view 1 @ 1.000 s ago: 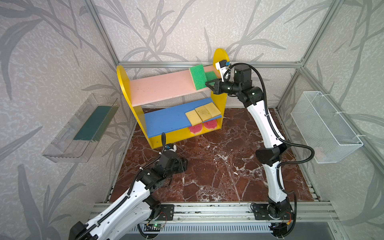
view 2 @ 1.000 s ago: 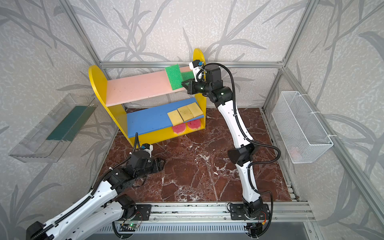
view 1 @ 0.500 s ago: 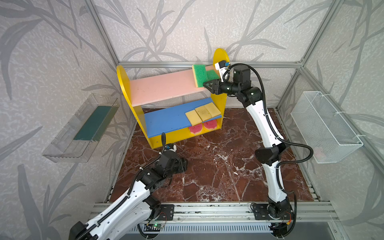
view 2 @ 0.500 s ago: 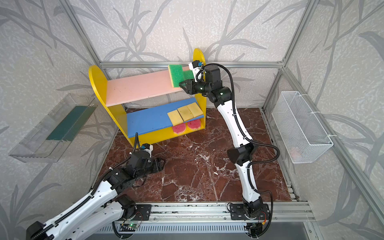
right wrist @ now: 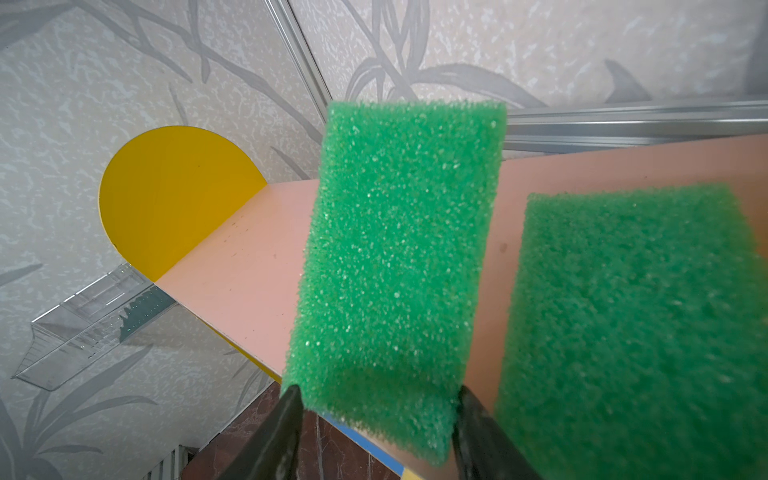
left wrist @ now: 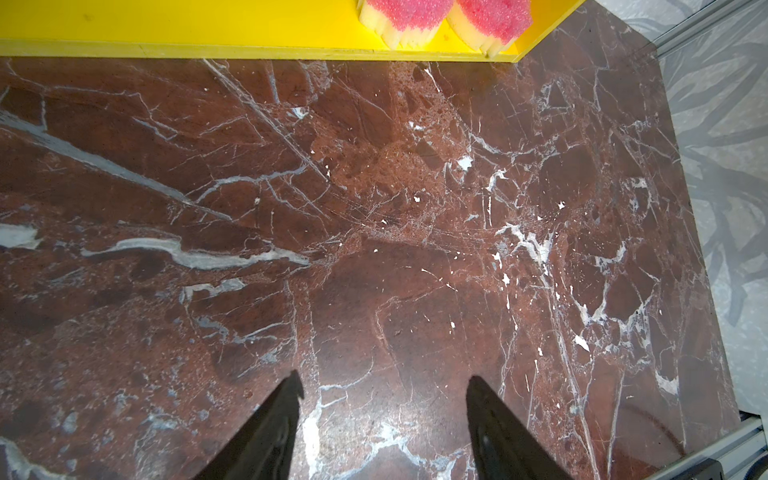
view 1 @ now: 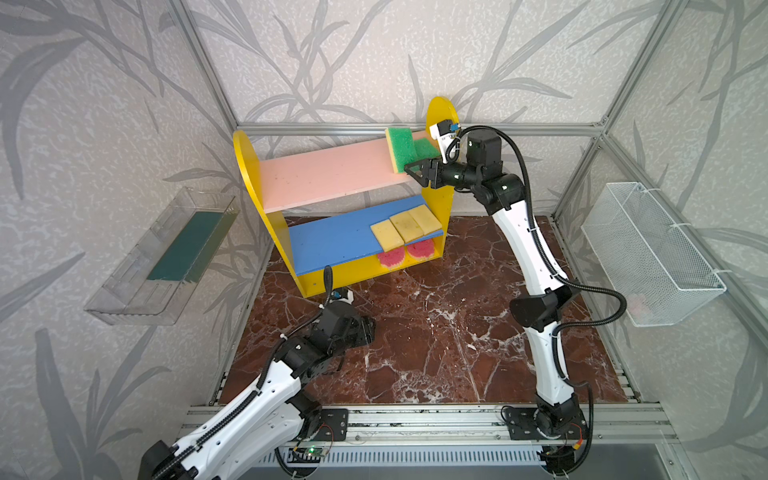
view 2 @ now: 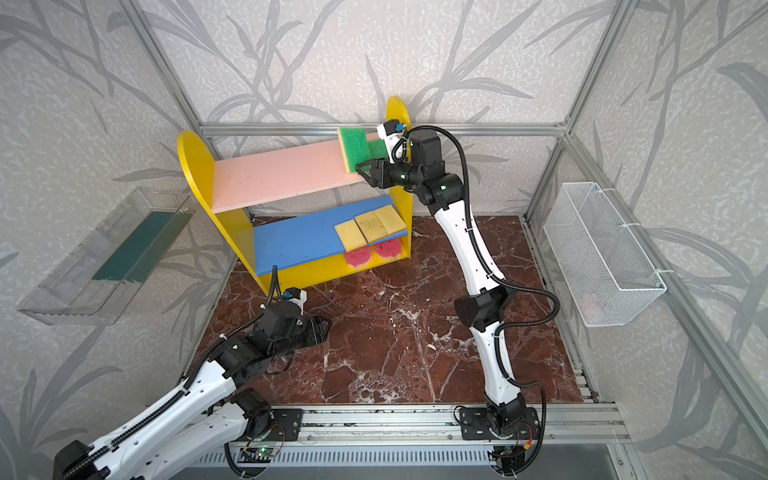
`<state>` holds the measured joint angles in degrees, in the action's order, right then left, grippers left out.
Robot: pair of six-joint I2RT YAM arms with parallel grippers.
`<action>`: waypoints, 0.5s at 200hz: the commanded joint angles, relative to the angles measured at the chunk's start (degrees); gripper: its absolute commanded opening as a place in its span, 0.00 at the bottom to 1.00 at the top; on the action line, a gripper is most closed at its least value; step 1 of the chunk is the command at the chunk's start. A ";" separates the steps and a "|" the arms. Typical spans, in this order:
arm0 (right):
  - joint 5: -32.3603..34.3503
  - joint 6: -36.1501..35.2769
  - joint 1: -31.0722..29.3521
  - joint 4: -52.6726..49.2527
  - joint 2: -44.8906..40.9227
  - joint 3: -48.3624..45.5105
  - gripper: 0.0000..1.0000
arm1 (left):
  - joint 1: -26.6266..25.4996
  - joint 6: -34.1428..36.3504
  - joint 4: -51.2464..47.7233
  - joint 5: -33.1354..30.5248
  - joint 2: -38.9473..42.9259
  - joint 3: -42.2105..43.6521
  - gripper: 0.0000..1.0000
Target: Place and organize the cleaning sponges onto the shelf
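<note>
Your right gripper (right wrist: 376,409) sits at the near right edge of the shelf's (view 1: 249,166) pink top board (view 1: 328,176), fingers spread to either side of a green-faced sponge (right wrist: 395,266); you cannot tell whether they still touch it. That sponge is tilted up off the board, its far end raised, just beside a second green sponge (right wrist: 640,324) to its right. Three yellow sponges (view 1: 405,228) line the blue middle board, two pink round ones (left wrist: 446,18) the base. Your left gripper (left wrist: 384,419) hangs open and empty over the marble floor (left wrist: 374,228).
</note>
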<state>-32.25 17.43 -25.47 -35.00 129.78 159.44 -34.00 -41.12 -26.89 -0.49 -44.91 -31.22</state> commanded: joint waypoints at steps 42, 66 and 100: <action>-1.85 0.06 0.18 4.53 -1.31 2.74 0.62 | 0.27 -0.10 0.42 -0.61 -0.09 0.99 0.65; -1.94 0.15 0.19 5.05 -1.21 3.12 0.63 | 0.31 -0.07 0.13 -0.73 -0.05 0.76 0.66; -2.46 0.11 0.16 4.35 -1.20 3.23 0.64 | 0.34 -0.10 -0.36 -0.92 0.10 0.35 0.66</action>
<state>-33.21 17.52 -25.47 -31.90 129.78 161.01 -34.00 -41.15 -26.65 -0.51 -45.10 -30.85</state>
